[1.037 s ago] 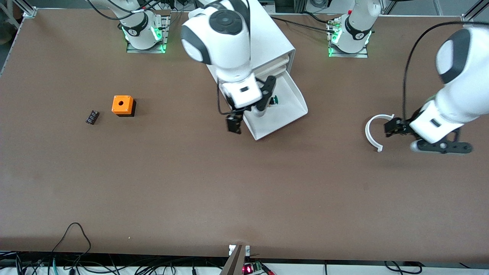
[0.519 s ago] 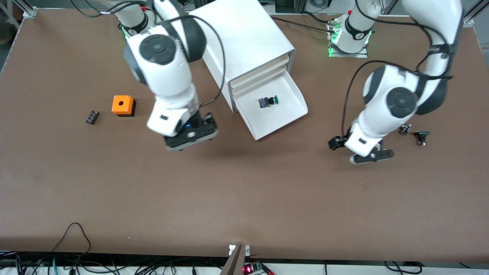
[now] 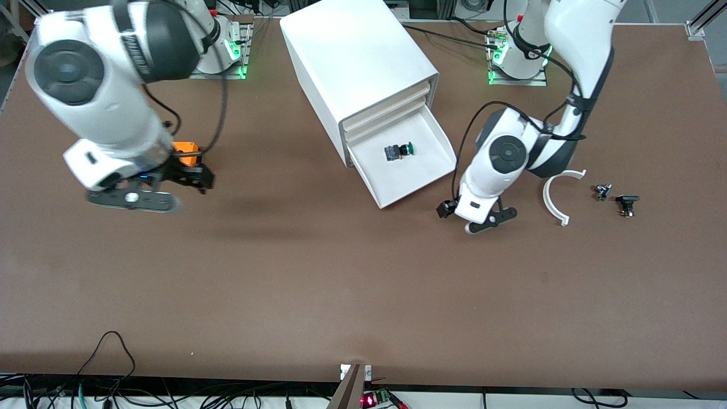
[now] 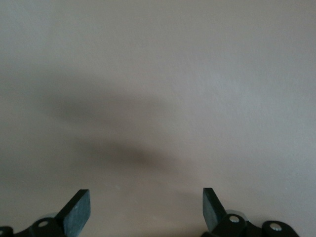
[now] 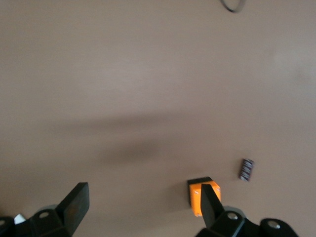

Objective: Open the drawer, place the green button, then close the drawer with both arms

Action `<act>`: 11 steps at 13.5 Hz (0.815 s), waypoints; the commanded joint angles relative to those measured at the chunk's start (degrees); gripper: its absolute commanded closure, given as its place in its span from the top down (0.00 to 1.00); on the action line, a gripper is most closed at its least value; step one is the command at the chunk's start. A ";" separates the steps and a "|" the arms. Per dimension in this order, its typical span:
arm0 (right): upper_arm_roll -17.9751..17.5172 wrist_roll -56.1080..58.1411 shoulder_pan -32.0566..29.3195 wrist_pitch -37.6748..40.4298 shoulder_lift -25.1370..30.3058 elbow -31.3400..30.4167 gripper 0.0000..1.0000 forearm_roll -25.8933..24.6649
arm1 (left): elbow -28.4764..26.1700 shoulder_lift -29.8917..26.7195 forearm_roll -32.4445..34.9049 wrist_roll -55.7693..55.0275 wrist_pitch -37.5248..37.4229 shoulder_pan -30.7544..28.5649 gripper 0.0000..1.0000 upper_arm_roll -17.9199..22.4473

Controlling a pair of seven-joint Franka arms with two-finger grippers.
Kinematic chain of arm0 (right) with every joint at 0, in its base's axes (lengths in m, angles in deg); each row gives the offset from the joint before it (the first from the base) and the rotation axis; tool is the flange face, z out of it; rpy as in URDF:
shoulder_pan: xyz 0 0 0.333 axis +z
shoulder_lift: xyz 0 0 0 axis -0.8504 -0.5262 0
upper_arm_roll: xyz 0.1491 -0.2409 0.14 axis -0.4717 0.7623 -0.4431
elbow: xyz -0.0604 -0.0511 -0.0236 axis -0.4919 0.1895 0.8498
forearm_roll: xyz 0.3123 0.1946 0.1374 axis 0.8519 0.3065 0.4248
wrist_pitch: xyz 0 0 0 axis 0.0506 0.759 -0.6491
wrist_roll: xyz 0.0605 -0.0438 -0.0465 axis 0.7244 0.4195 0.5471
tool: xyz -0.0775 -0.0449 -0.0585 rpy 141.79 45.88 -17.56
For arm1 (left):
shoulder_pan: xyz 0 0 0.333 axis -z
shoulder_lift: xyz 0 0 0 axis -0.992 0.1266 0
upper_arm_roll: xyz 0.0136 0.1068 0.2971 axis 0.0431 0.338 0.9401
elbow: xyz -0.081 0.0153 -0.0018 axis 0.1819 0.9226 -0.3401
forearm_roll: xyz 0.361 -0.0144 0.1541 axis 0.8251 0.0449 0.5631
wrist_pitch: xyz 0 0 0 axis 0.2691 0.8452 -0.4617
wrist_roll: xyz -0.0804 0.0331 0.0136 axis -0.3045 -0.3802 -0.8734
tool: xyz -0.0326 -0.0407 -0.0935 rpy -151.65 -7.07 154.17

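Near the front corner of the open drawer (image 3: 440, 149), toward the left arm's end of the table, the left gripper (image 3: 454, 211) hangs over bare table with its fingers (image 4: 79, 209) spread wide, holding nothing. Inside that drawer lies the button (image 3: 398, 151). Well apart from the drawer, the right gripper (image 3: 190, 176) is over the orange box (image 5: 203, 194), fingers apart and empty.
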 commanded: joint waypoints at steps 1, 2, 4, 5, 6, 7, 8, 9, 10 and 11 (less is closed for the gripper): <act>-1.16 -0.44 -6.45 -0.11 4.65 -5.65 1.00 4.09 | -2.26 -0.68 -1.16 -3.73 2.04 2.56 1.00 0.39; -1.16 -0.27 -7.86 0.15 5.70 -6.43 1.00 4.10 | -3.31 -0.68 -1.16 -3.56 2.04 3.35 1.00 0.04; -0.20 0.96 -9.80 0.94 6.94 -6.44 1.00 4.19 | -5.07 -0.85 -1.34 -3.82 1.78 3.54 1.00 -2.76; 1.73 4.01 -9.80 2.25 8.08 -6.44 1.00 4.36 | -5.51 -1.03 -2.21 -3.82 1.43 3.62 1.00 -3.47; 3.40 8.13 -9.80 2.70 9.30 -6.96 1.00 4.45 | -5.69 -1.03 -4.04 -3.91 1.34 3.62 1.00 -4.69; 5.33 12.52 -9.80 2.36 10.97 -8.79 1.00 4.89 | -6.13 -1.20 -6.06 -3.65 1.08 3.62 1.00 -4.88; 7.52 16.14 -9.80 1.83 13.42 -11.60 1.00 6.89 | -6.31 -1.29 -8.00 -3.30 0.29 3.62 1.00 -5.05; 8.76 16.43 -9.72 1.48 16.15 -14.23 1.00 8.83 | -6.31 -1.29 -10.11 -3.12 -0.58 3.62 1.00 -5.67; 9.12 16.44 -9.72 1.39 18.96 -16.87 1.00 9.02 | -6.40 -1.29 -12.48 -3.03 -1.12 3.62 1.00 -6.89; 9.21 16.52 -9.72 1.39 21.42 -19.16 1.00 9.02 | -6.40 -1.46 -13.11 -3.03 -1.56 3.62 1.00 -8.38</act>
